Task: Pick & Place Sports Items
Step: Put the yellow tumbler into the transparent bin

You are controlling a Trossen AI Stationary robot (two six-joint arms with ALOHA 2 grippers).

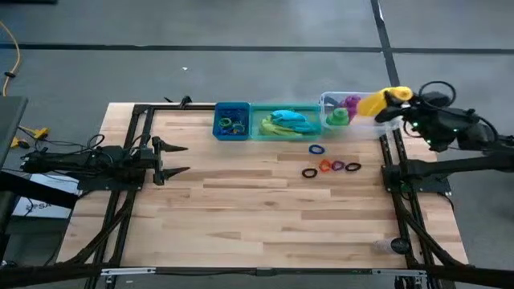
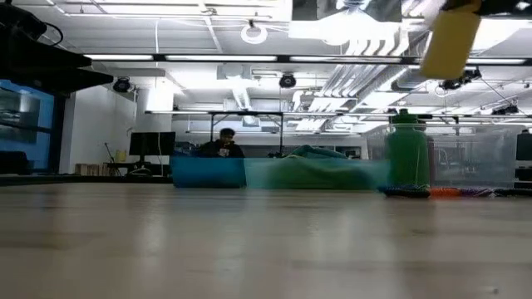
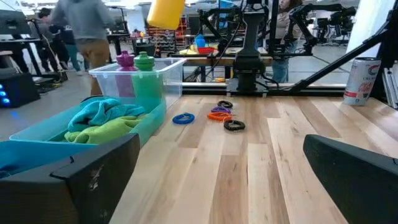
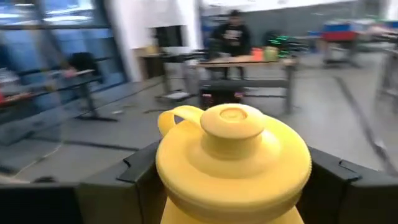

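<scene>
While the yellow bottle [image 1: 371, 103] hung in the air above the clear bin [image 1: 363, 120] at the desk's [image 1: 265, 217] far right, the right pincer [image 1: 390, 104] was clamped around its body, a dark finger on either side below the cap, as the right wrist view showed. The bottle lay tilted, base pointing toward the bins. Inside the clear bin a green bottle [image 1: 337, 116] and a purple bottle [image 1: 352, 103] already stood, taking up much of its left part.

To finish the placement well, the bottle would likely need to come down over the free part of the bin, clear of the two standing bottles, and be let go only once low between the walls, lest it topple them or bounce out.

Next along, the middle bin [image 1: 263, 133] held the teal cloth [image 1: 289, 117] over the lime-green cloth [image 1: 277, 128], and the blue bin [image 1: 217, 127] held a few small rings. More rings [image 1: 331, 165] lay loose on the desk just in front, seemingly yet to be sorted. The left pincer [image 1: 178, 158] waited at the desk's left edge, fingers apart and holding nothing.
</scene>
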